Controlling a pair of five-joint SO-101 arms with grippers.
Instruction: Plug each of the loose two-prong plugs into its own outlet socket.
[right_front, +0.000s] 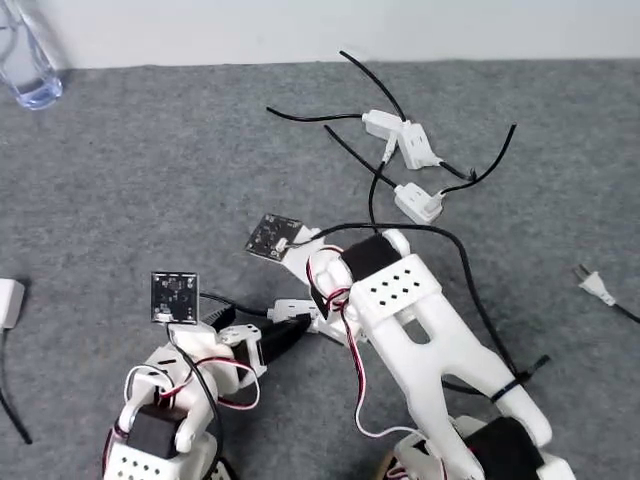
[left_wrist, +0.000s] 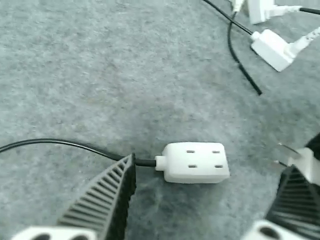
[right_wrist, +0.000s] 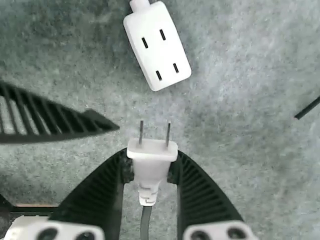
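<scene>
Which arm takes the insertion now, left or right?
Right. The right tool is shut on the plug, with the prongs aimed at the socket just ahead and not yet touching it. The left tool is open near the socket and holds nothing.

White outlet socket (left_wrist: 195, 162) on grey carpet (left_wrist: 100, 75), between spread left claw (left_wrist: 211, 166), two-prong plug (left_wrist: 296, 157) beside

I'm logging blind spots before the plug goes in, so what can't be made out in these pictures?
Left wrist view: the held two-prong plug is cut off by the picture's edge.
High view: that plug's prongs are hidden under the right arm.
Right wrist view: the outlet socket loses its cord to the edge.
High view: a white object at the left edge is cut off; unidentifiable.
</scene>
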